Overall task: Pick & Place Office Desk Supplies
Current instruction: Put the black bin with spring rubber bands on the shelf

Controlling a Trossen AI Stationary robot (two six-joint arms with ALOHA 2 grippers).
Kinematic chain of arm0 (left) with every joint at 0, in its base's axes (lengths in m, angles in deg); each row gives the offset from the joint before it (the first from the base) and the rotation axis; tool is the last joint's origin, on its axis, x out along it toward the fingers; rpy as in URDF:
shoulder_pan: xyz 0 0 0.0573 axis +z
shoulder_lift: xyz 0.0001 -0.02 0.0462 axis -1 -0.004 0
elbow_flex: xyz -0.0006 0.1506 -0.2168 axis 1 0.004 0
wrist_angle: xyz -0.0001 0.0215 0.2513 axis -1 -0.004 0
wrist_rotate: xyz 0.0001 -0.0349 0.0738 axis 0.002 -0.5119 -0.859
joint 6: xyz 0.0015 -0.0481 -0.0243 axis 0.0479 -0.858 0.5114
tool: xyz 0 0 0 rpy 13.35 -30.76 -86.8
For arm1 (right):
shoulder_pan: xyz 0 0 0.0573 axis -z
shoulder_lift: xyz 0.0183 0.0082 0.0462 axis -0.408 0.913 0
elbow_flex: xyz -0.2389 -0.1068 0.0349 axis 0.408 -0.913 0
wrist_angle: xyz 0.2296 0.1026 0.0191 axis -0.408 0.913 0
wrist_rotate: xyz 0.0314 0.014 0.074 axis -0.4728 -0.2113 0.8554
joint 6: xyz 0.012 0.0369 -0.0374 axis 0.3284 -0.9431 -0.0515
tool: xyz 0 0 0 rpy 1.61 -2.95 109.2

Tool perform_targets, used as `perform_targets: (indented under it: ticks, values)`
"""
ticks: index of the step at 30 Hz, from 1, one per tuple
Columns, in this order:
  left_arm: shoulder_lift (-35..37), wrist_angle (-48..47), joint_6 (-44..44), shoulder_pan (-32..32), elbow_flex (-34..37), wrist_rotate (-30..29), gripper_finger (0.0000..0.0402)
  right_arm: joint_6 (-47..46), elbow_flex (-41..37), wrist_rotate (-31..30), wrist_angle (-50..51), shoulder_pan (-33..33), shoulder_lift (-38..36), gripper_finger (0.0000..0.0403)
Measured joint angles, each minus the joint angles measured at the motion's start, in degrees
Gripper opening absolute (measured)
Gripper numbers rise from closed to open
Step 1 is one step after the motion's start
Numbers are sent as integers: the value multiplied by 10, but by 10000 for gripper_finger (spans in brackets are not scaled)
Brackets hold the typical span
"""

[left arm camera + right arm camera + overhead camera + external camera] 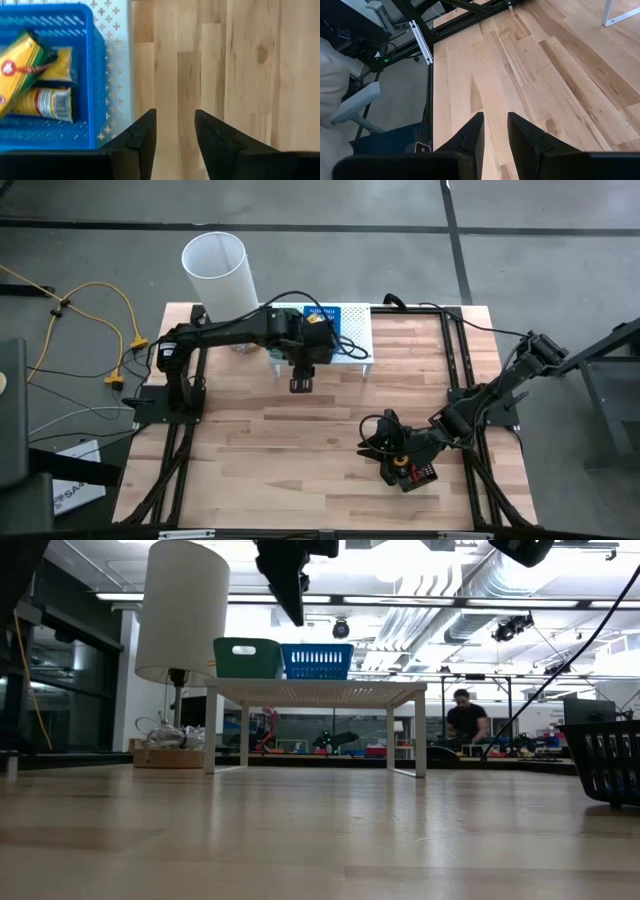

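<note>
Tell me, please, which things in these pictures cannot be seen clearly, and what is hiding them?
- Green tray contents: low view, its own wall hides them; high view, the left arm covers it.
- Blue tray: left wrist view, cut by the picture's edge, so only some yellow packets show.
- Black basket: low view, cut off at the edge; contents unclear.
- Left claw and right claw: fingers apart, holding nothing.
- Person: low view, too far for detail.

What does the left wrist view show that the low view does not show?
Only the left wrist view: yellow packets lying inside the blue perforated tray, and the left gripper with its fingers apart, empty, above bare wood. Only the low view: the green tray, the white cylindrical lamp, a black basket and a person far behind. Both: the blue tray and the white perforated shelf.
</note>
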Motion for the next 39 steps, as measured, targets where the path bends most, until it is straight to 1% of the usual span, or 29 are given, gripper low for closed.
perform_targets:
  ticks: [5, 9, 15, 24, 31, 35, 39]
  values:
    - [13, -4, -34, -21, 10, 0, 127, 0, 0, 0, 0, 0, 0, 73]
    - [49, 27, -65, -46, 54, -12, 127, 0, 0, 0, 0, 0, 0, 73]
    - [147, 155, -86, -69, 212, -24, 127, 0, 0, 0, 0, 0, 0, 73]
    - [295, 355, -106, -71, 459, -15, 127, 0, 0, 0, 0, 0, 0, 73]
    - [398, 463, -160, -75, 613, -15, 126, 0, 0, 0, 0, 0, 0, 73]
    - [447, 557, -162, -80, 698, -14, 126, 0, 0, 0, 0, 0, 0, 73]
    - [484, 621, -162, -84, 764, -14, 126, 0, 0, 0, 0, 0, 0, 73]
